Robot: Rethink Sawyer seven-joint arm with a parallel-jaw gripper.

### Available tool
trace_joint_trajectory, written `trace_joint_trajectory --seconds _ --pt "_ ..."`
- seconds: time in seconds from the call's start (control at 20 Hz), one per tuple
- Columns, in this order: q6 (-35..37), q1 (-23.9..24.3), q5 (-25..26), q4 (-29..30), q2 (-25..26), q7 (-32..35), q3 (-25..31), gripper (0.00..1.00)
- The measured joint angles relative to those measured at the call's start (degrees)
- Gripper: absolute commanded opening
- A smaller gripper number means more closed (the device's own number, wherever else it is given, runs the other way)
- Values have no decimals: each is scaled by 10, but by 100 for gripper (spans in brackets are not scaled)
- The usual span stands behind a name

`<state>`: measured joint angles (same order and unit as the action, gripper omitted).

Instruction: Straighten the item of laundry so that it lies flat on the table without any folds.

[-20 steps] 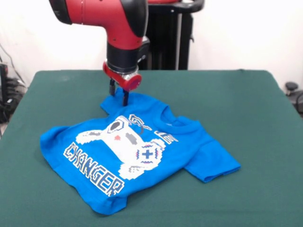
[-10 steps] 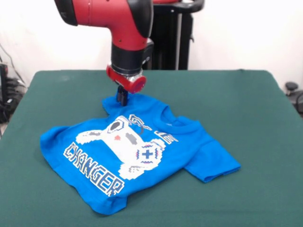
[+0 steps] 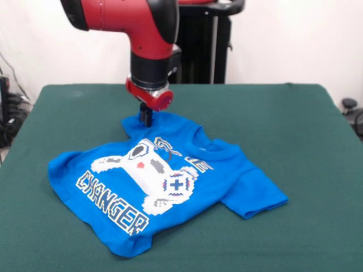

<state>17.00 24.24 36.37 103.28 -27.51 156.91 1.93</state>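
Bright blue short-sleeved T-shirt (image 3: 164,187) with white game-controller print, lying print-up on the dark green felt-topped table (image 3: 295,124), towards its left-centre in the front view. The red and black arm's gripper (image 3: 146,117) stands with fingers drawn together, pinching the far sleeve, apparently to pull out the bunching there. The near hem looks rumpled, so flattening seems unfinished.
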Motion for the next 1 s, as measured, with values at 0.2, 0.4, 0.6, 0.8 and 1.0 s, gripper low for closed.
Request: trace_joint_trajectory --seconds 0.2,0.4,0.6,0.8,1.0 --pt "2 -1 5 0 -1 0 -3 100" --pt "3 -2 13 1 -1 0 -10 100" --pt "-1 -3 16 1 -1 0 -12 100" --pt "-10 -9 23 1 0 0 -17 100" --pt "-31 -25 26 1 3 0 -34 100"
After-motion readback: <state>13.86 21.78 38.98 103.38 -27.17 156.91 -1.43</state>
